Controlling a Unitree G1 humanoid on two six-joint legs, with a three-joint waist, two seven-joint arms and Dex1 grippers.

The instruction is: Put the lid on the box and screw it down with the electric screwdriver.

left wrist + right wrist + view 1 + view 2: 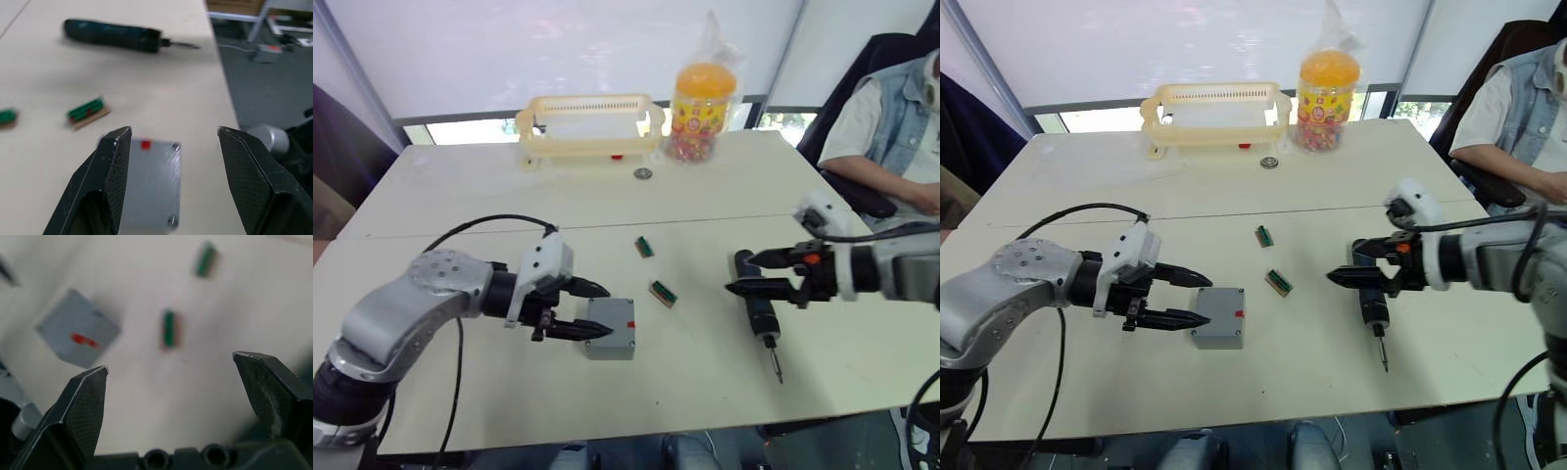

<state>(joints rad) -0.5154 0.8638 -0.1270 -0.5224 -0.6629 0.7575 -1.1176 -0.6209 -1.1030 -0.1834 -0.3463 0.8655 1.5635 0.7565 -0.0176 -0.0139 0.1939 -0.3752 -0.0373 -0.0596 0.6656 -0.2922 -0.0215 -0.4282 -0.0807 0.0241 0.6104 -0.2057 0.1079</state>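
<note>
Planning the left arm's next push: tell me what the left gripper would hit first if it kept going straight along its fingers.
Most likely the box: the open left gripper points right at it, fingertips already at its near edge.

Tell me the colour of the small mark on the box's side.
Red, on the grey box; it shows best in the right eye view.

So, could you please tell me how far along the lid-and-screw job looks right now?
Done: the lid already sits on the box. In hand: nothing; the open left end effector is at the box, the open right end effector above the electric screwdriver. Left: grasping it and driving the screws.
</note>
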